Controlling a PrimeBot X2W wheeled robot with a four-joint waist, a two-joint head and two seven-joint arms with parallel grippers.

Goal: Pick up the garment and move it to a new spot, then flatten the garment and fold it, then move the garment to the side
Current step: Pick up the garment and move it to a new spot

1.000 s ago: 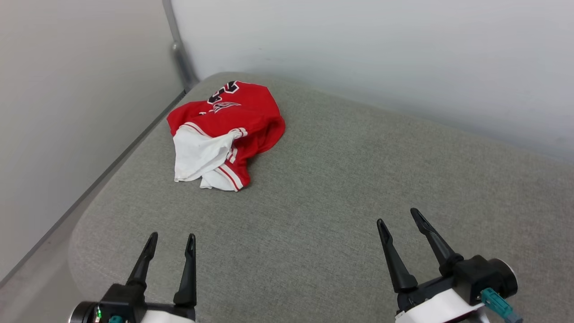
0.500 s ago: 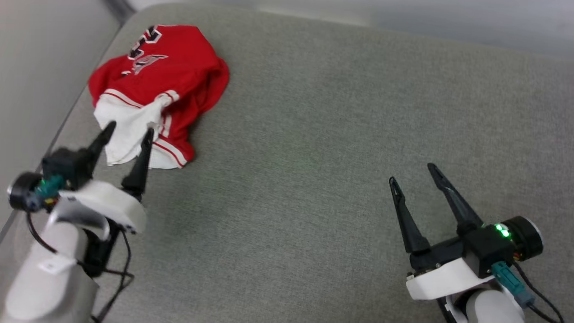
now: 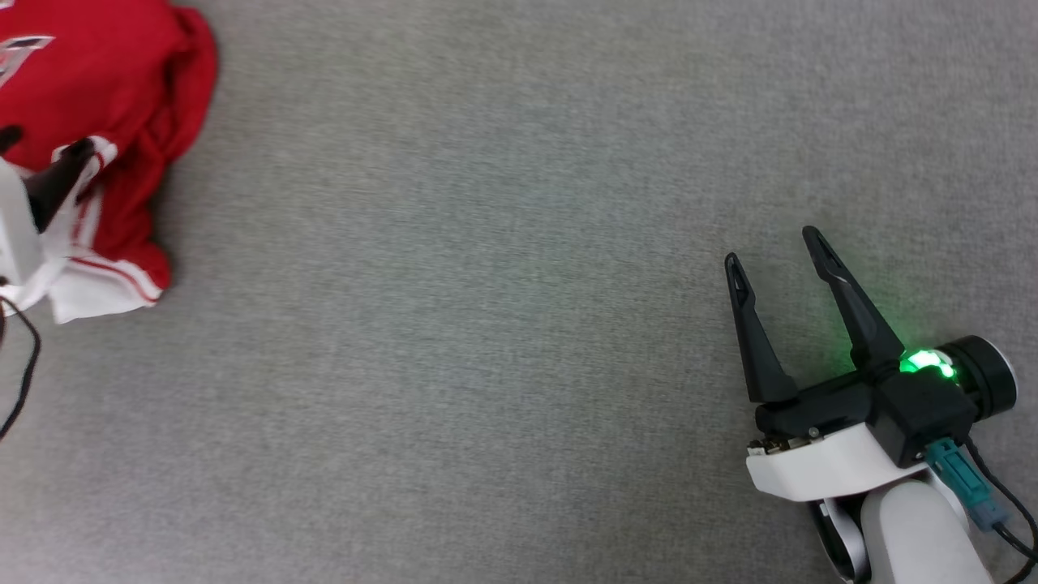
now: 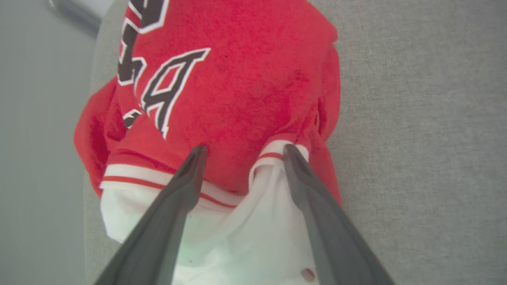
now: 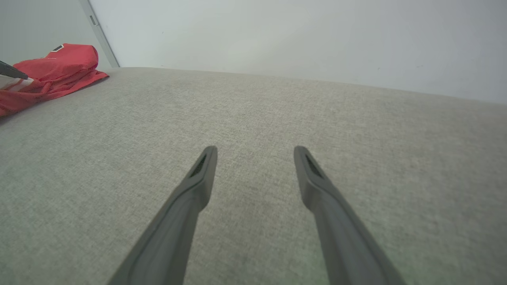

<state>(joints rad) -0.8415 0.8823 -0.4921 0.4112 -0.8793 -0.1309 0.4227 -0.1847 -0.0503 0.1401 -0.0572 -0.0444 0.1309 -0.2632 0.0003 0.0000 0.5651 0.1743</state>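
We position the left gripper (image 4: pixel 242 149), fingers spread wide, over the bunched sleeve trim of the garment (image 4: pixel 245 79) for pickup, while the right gripper (image 3: pixel 772 248), equally spread and empty, waits well apart.

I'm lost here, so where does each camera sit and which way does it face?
Head view: on the head, facing down at the cushion; right jaws open, lower right.
Left wrist view: on that wrist, facing down along the open left jaws onto the garment.
Right wrist view: on that wrist, facing low between the right jaws across the cushion to the wall.
All share the garment.
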